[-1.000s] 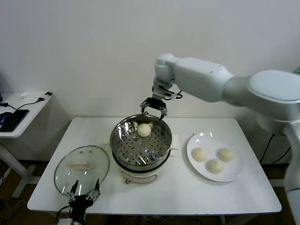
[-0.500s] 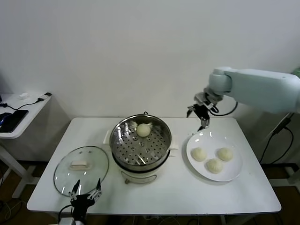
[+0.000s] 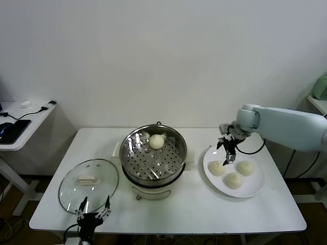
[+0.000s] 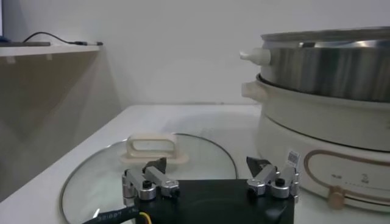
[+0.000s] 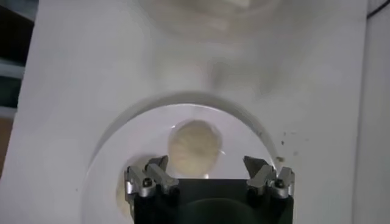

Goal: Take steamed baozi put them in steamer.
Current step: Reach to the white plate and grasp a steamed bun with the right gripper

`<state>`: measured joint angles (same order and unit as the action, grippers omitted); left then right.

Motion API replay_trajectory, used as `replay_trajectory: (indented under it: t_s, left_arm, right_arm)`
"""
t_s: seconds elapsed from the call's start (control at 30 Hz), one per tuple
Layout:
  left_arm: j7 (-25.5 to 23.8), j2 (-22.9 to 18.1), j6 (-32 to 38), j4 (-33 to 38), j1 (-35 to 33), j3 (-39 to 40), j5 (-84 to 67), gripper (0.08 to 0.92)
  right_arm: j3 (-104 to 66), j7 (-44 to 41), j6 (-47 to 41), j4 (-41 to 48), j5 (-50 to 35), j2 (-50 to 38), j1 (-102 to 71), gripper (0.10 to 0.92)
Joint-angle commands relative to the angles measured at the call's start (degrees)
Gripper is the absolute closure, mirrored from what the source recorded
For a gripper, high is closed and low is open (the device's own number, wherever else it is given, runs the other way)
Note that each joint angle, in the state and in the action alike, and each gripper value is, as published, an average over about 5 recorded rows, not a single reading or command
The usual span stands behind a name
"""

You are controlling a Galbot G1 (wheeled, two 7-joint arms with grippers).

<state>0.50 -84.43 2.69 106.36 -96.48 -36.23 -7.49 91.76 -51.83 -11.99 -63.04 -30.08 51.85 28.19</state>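
Three baozi sit on the plate (image 3: 254, 190) at the right of the bench (image 3: 194, 209): one at the left (image 3: 217, 168), one at the back right (image 3: 246, 168), one in front (image 3: 234, 180); a fourth (image 3: 157, 141) already lies on the perforated tray at the far side of the steamer (image 3: 153, 155). They look soft, light and easily dented, with a smooth skin that might slip or stick, so I would take one around its widest girth with a gentle squeeze, from straight above. The right claw (image 3: 228, 151) hangs over the plate's back left edge, above the left bun, spread wide and holding nothing. The right wrist view shows what the head view cannot: that bun (image 5: 194, 148) lies centred between the two parted fingers (image 5: 150, 177), so the line-up looks good. The left claw (image 3: 92, 214) is parked low at the bench's front edge by the glass lid (image 3: 88, 182), open and empty; its own camera shows the lid's handle (image 4: 151, 147) and the steamer's white base (image 4: 317, 152) side-on, but no buns at all.
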Motion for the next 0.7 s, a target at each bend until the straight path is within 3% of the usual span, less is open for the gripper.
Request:
replay_trajectory:
  t_s: [0.03,0.47,0.7]
  left_arm:
    - [0.0,0.1,0.1,-0.3,-0.1,0.0,0.1,0.177]
    - [0.1,0.3,0.1,-0.7,0.4,0.0,0.1,0.177]
    - [0.3,0.3,0.1,-0.4,0.2,0.0,0.1,0.177]
  right_arm:
    - [-4.4,1.2,-3.3,4.3,1.1,1.1,-8.4,0.203]
    - [-6.3,3.1,-3.3,6.7,1.5,2.0,-10.0,0.223]
    - [-7.0,2.4,-2.8,6.1,0.4,1.8,-9.5,0.375]
